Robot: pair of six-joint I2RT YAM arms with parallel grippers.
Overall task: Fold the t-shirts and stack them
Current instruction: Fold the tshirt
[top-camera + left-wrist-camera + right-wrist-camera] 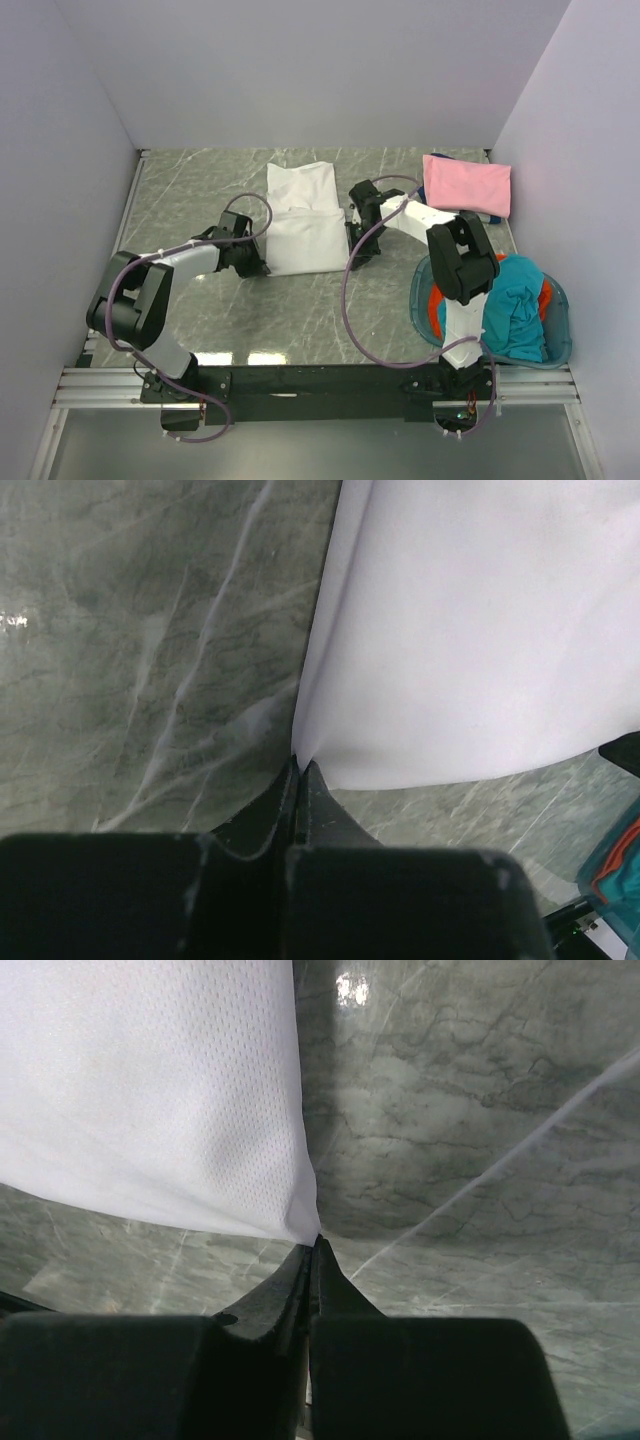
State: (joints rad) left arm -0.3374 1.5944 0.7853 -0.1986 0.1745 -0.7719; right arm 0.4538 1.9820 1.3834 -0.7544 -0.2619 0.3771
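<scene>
The white t-shirt (303, 222) lies partly folded on the middle of the table, its near part lifted. My left gripper (262, 262) is shut on its near left corner; in the left wrist view the white cloth (470, 630) runs into the closed fingertips (299, 763). My right gripper (352, 250) is shut on its near right corner, where the cloth (150, 1090) meets the closed tips (318, 1243). The pink t-shirt (467, 185) lies folded at the back right. The teal t-shirt (518, 305) and the orange-red t-shirt (433, 310) sit in the basket.
The round translucent blue basket (422, 295) stands at the near right beside the right arm's base. White walls close the table on three sides. A dark object (488, 217) peeks out under the pink shirt.
</scene>
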